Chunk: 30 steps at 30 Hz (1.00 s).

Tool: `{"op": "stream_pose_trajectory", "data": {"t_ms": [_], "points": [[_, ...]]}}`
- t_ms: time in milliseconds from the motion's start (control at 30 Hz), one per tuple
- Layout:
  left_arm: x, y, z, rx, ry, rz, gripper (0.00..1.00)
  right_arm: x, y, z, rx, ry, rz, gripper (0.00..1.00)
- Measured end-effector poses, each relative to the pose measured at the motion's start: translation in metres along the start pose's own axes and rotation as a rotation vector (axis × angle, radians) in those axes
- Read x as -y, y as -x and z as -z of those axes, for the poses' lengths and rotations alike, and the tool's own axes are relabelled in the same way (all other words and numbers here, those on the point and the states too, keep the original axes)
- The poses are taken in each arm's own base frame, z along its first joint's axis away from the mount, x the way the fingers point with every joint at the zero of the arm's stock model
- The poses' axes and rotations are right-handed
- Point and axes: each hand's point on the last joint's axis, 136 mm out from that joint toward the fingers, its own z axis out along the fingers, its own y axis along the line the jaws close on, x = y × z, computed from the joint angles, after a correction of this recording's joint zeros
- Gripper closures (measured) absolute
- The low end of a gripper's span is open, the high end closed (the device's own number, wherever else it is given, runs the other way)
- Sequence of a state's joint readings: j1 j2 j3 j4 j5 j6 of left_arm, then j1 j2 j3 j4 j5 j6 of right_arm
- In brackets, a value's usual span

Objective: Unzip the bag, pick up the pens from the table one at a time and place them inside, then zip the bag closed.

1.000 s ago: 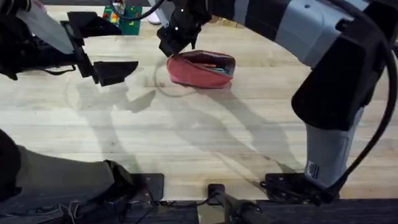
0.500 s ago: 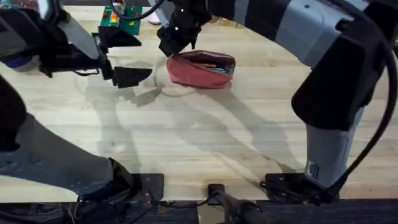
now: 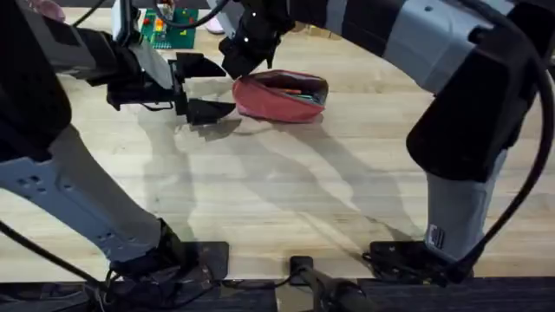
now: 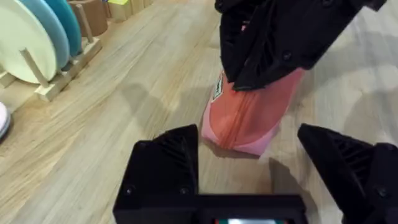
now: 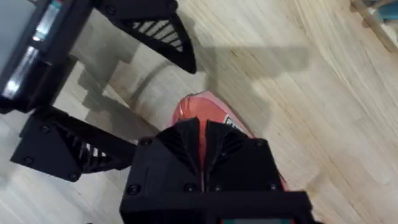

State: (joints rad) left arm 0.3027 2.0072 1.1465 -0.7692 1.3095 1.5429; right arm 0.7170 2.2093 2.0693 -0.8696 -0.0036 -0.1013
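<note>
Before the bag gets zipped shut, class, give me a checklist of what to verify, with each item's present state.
1. Pens inside the bag: orange one shows in the opening, ok; black one, cannot tell.
2. Bag still open: ok.
3. Right claw shut at the bag's end: ok.
4. Right claw actually holding the zipper pull: cannot tell.
5. Left claw open beside the bag, not yet gripping it: ok.
6. No pens lying on the visible table: ok.

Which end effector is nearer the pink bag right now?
Right. The right end effector sits shut at the bag, at its left end; the left end effector is open just beside that end, apart.
</note>
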Motion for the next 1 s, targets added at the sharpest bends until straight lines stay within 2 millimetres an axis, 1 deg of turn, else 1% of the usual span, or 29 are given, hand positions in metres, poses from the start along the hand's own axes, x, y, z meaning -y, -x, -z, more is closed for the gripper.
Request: {"op": "stream_pose_trajectory", "data": {"t_ms": [267, 400, 633, 667, 733, 833, 900, 933, 967, 1000], "points": [[-0.005, -0.001, -0.019, 0.035, -0.028, -0.020, 0.007, 0.000, 0.000, 0.000, 0.000, 0.000, 0.000, 0.969], [-0.005, 0.001, -0.029, 0.049, -0.051, -0.013, 0.007, 0.000, 0.000, 0.000, 0.000, 0.000, 0.000, 0.969], [-0.003, 0.003, -0.033, 0.054, -0.063, 0.009, 0.007, 0.000, 0.000, 0.000, 0.000, 0.000, 0.000, 0.969], [-0.002, 0.003, -0.033, 0.054, -0.063, 0.014, 0.040, 0.000, 0.000, 0.000, 0.000, 0.000, 0.000, 0.969], [-0.003, 0.003, -0.032, 0.054, -0.062, 0.018, 0.221, 0.000, 0.000, 0.000, 0.000, 0.000, 0.000, 0.969], [-0.003, 0.003, -0.032, 0.054, -0.062, 0.022, 0.571, 0.000, 0.000, 0.000, 0.000, 0.000, 0.000, 0.969], [-0.002, 0.003, -0.033, 0.053, -0.063, 0.024, 0.774, 0.000, 0.000, 0.000, 0.000, 0.000, 0.000, 0.969], [-0.002, 0.003, -0.033, 0.052, -0.063, 0.022, 0.898, 0.000, 0.000, 0.000, -0.001, 0.000, 0.000, 0.969], [-0.002, 0.003, -0.033, 0.052, -0.065, 0.022, 0.940, 0.000, -0.001, 0.000, -0.003, 0.000, 0.000, 0.969], [-0.002, 0.003, -0.033, 0.052, -0.065, 0.023, 0.951, 0.000, -0.001, 0.000, -0.004, 0.000, 0.000, 0.969]]}}
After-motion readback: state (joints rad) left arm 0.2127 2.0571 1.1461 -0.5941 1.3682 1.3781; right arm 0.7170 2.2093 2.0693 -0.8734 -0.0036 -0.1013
